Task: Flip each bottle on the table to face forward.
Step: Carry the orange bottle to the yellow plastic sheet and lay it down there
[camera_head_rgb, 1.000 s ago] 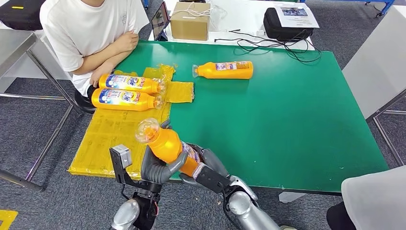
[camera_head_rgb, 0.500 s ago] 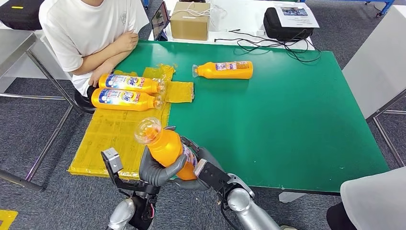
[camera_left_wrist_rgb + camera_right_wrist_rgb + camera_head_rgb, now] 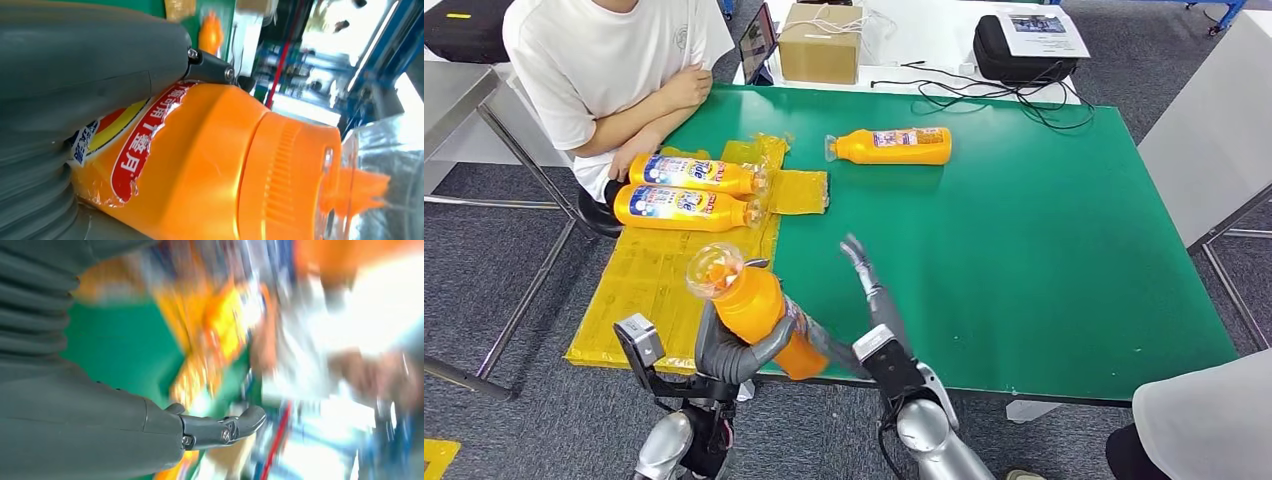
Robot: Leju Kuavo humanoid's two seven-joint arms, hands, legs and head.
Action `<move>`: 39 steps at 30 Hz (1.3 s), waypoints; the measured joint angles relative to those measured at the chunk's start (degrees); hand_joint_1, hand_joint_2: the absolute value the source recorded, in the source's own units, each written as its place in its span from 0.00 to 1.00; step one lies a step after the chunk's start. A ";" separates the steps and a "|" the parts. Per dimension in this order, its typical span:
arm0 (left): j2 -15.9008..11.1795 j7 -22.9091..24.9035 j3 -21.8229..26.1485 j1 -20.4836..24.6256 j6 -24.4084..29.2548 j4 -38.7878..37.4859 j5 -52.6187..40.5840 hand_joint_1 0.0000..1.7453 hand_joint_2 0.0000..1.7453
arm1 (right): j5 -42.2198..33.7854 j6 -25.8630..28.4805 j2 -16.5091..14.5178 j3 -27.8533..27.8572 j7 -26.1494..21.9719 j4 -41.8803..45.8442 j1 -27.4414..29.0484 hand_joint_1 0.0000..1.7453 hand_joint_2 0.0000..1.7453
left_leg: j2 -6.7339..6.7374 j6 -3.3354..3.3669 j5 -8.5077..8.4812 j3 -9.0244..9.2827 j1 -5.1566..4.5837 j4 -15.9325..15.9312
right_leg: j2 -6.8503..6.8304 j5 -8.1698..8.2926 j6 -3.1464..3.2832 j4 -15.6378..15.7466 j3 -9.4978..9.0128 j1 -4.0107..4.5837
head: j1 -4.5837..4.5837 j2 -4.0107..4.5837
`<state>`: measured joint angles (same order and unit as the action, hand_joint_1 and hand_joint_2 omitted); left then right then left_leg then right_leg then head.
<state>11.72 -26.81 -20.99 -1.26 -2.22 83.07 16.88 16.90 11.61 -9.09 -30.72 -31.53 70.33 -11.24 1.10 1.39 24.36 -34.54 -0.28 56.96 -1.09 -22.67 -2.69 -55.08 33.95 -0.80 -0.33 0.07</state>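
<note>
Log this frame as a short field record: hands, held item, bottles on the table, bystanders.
left hand: grips the held bottle around its body
right hand: holds nothing, fingers extended over the green table
held bottle: orange, tilted, clear cap end up, above the table's near edge
bottles on yellow sheet: two, lying side by side, labels showing
lone bottle: lying on its side on the bare green surface
person: seated at the far left corner, arms folded

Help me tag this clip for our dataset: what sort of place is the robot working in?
Likely a robotics lab or workshop. A green work table stands on grey office carpet, a second table behind it holds a cardboard box, loose cables and a black case, and a person sits watching.
</note>
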 joint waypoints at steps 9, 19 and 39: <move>-0.14 -1.15 0.97 -0.46 2.37 0.87 -2.89 1.00 1.00 | -0.40 3.82 -0.70 2.59 -0.71 5.24 2.09 0.00 0.00 | 0.00 0.00 0.00 0.00 0.00 0.00 | -0.01 0.00 0.00 0.00 0.01 0.00 | -0.01 0.00; -1.27 -4.16 4.31 1.95 23.33 0.96 -26.16 1.00 1.00 | -6.42 18.86 -1.26 15.53 -6.58 21.16 6.57 0.00 0.00 | -0.06 0.00 0.00 -0.01 -0.02 0.01 | -0.04 0.00 0.00 0.01 0.01 -0.01 | 0.00 0.00; -3.88 27.91 4.74 25.33 29.10 -37.87 -87.71 0.52 1.00 | -8.77 11.28 -4.58 19.23 -5.73 19.79 8.85 0.00 0.00 | -0.05 -0.03 -0.11 -0.04 0.00 0.01 | -0.04 0.03 0.00 -0.04 0.00 0.00 | 0.00 0.00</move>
<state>7.83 1.10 -16.25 24.07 26.89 45.20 -70.83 8.13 22.88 -13.68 -11.49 -37.26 90.12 -2.39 1.05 1.36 24.25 -34.57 -0.28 56.97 -1.13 -22.65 -2.68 -55.12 33.95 -0.80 -0.33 0.07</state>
